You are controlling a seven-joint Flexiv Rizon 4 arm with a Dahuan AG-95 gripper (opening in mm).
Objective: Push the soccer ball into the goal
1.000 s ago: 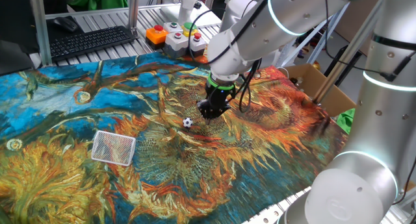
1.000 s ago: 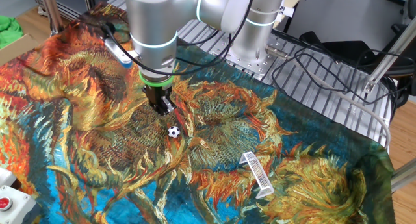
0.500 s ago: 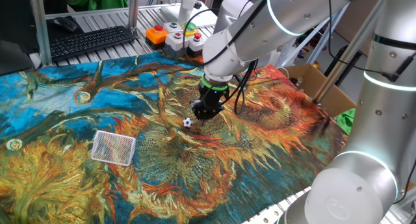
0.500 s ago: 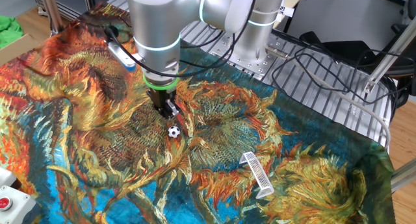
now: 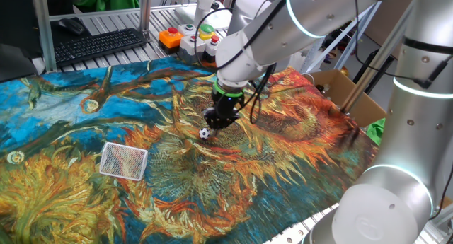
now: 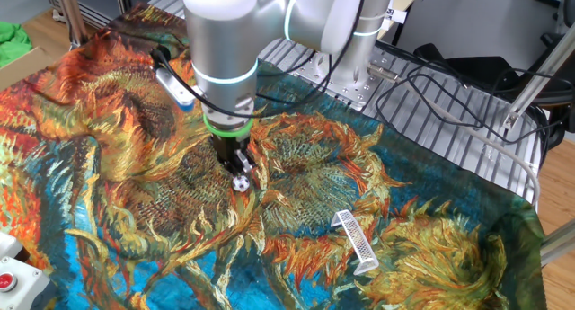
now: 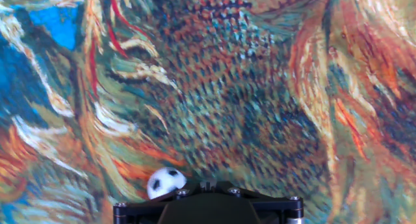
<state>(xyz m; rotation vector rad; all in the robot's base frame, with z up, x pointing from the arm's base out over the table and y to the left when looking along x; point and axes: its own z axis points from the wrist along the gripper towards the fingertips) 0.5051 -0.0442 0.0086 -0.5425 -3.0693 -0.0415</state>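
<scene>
Goal (image 5: 123,160) sits well off toward the table's blue-patterned edge, gripper (image 5: 213,124) (can't tell if the jaws are clenched or released) is right up against the soccer ball (image 5: 204,134) mid-table, so basically the whole push is left.

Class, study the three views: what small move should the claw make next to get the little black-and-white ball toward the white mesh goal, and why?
Probably a short, low nudge toward the white mesh-netted goal frame. The black claw sits right beside the tiny black-and-white soccer ball, on its side away from the goal, with only open patterned cloth between ball and goal.
</scene>
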